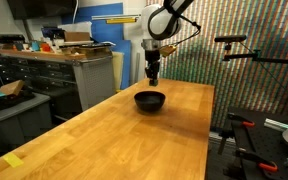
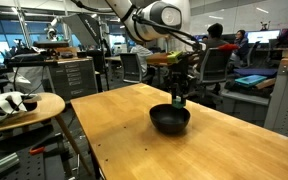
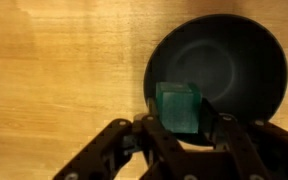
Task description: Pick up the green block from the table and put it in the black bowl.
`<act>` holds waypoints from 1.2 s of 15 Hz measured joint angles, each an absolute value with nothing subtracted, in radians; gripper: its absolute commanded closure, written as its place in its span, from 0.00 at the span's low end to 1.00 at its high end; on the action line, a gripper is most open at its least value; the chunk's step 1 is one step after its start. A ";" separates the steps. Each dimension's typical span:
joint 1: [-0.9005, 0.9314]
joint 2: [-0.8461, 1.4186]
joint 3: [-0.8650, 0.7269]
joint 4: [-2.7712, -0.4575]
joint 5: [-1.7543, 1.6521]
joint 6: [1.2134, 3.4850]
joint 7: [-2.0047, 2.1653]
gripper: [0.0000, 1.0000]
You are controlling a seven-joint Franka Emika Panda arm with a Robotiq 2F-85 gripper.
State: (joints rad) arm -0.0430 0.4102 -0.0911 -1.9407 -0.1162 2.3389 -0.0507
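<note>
Above the black bowl (image 3: 239, 60), the end effector (image 3: 184, 126) clamps a cube-shaped, teal-tinted green block (image 3: 177, 104).

In an exterior view a grey metal workbench (image 1: 44, 75) with drawers stands at left, a cardboard box (image 1: 76, 37) and clutter on top, a blue panel (image 1: 106, 25) behind it. Same view: a yellow tape strip (image 1: 14, 160) lies flat at lower left, and a black boom stand (image 1: 234, 45) sits at right before a finely patterned wall (image 1: 259, 85). In an exterior view a round wooden side table (image 2: 39, 112) at left carries a white object (image 2: 9, 102), a grey drawer cabinet (image 2: 79, 75) stands behind it, and a seated person (image 2: 216, 35) and an office chair (image 2: 212, 65) show far back.
</note>
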 measured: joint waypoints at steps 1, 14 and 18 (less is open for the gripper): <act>-0.039 0.410 -0.088 -1.949 -0.116 2.339 -0.051 0.81; -0.028 0.495 -0.066 -2.000 -0.116 2.509 -0.050 0.50; -0.030 0.525 -0.066 -1.998 -0.111 2.541 -0.049 0.11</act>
